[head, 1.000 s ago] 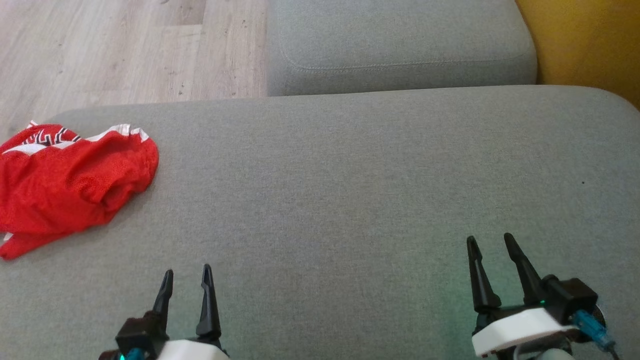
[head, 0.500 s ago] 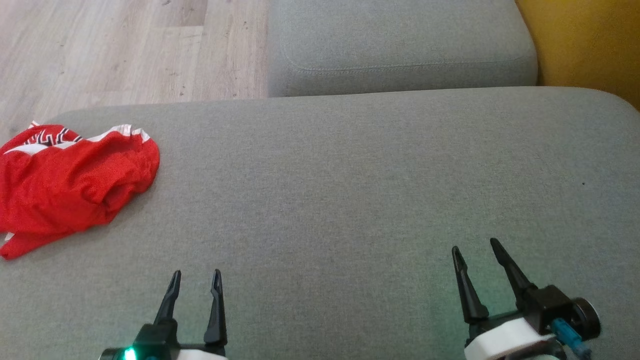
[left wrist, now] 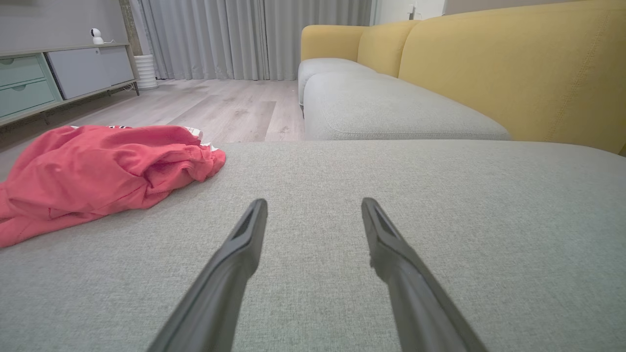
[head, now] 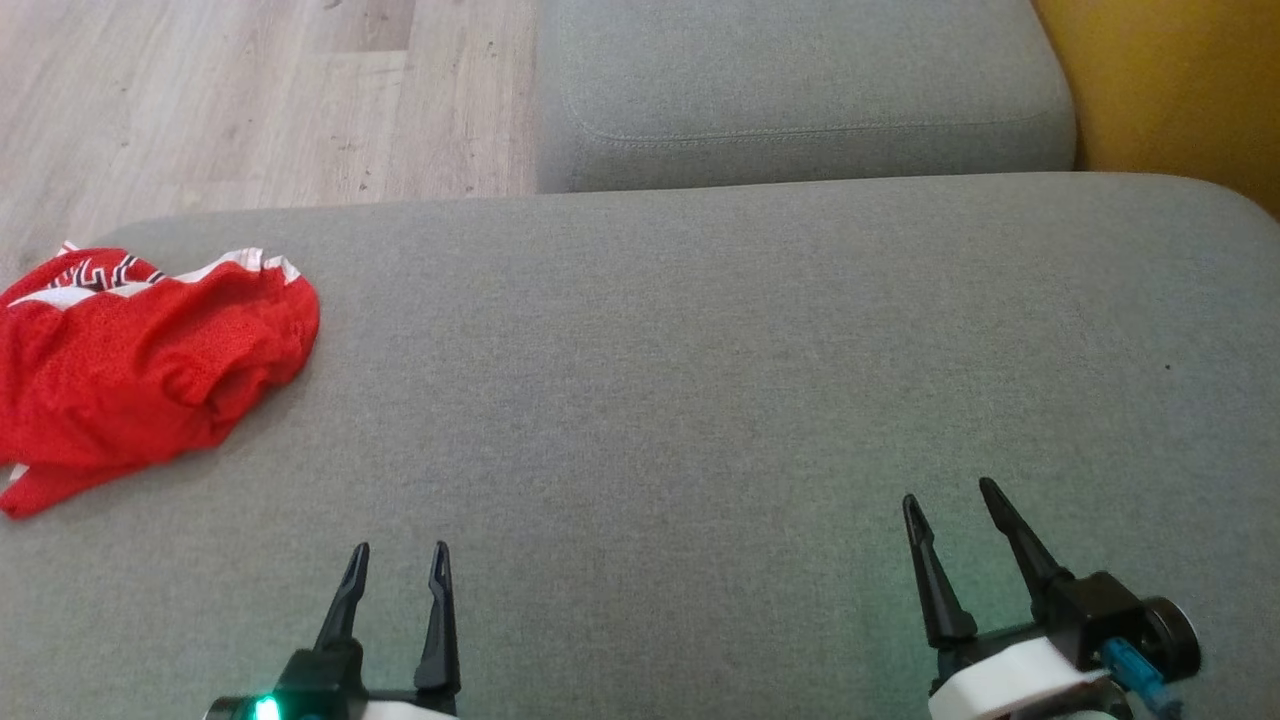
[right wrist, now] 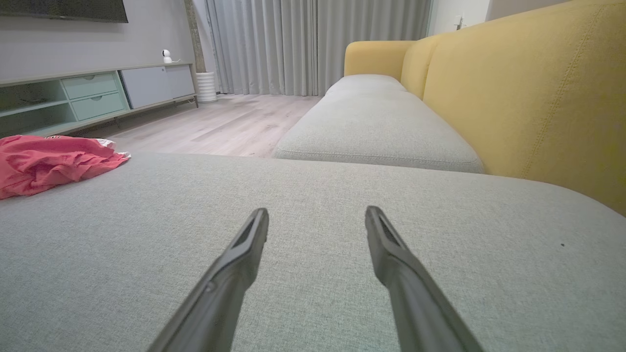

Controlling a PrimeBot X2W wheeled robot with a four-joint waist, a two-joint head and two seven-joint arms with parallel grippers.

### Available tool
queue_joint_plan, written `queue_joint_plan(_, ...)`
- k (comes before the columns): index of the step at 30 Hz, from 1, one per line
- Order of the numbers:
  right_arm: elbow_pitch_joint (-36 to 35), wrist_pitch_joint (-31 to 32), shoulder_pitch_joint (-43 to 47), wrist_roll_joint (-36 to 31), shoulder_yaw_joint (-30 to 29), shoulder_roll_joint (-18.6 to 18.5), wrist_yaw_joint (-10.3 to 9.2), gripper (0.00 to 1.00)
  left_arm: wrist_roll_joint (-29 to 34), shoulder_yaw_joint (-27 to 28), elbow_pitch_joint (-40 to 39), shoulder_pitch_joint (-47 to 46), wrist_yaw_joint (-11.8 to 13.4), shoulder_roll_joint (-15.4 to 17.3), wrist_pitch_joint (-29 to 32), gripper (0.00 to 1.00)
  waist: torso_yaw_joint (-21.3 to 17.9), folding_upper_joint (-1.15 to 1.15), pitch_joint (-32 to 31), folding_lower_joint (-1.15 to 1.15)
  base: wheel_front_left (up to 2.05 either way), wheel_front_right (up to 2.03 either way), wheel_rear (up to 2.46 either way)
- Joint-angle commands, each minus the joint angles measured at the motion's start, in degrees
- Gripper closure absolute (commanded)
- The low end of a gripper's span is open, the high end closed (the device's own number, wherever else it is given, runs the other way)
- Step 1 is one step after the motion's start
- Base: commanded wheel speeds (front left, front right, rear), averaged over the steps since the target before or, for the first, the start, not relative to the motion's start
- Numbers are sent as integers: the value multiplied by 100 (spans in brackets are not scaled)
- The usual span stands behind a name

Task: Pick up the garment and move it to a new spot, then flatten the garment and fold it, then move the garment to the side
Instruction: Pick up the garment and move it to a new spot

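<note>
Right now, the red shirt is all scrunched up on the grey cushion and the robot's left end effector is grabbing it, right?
Not quite. The red shirt is scrunched up on the grey cushion, but the left end effector is not grabbing it. It is open and apart from the shirt, with bare cushion between them. The head view shows this.

Red garment [head: 140,370], grey cushion [head: 700,400], yellow backrest [head: 1170,90]

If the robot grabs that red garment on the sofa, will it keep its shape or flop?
Probably flop: the garment lies crumpled in soft folds. Its mesh-like cloth looks thin and light, so it should lift easily and hang loose.
</note>
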Motion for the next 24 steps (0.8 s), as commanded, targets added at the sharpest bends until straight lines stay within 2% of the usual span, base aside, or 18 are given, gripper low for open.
queue_joint_plan(1,-167,-81,-162,-28,133,-54,44,0,-29,178,-175,-142,59,66,-46,0,1,0,2,0,0,0,0)
queue_joint_plan(8,-190,-90,-138,-34,83,-54,44,0,-30,135,-187,-159,84,70,-24,0,62,0,14,0,0,0,0)
queue_joint_plan(11,-217,-97,-108,-53,8,-54,44,0,-25,117,-205,-201,100,84,-15,0,287,0,10,0,0,0,0)
queue_joint_plan(24,-206,-136,-156,73,77,-54,44,0,-40,164,-350,-250,158,256,59,0,1991,0,-7,0,0,0,0)
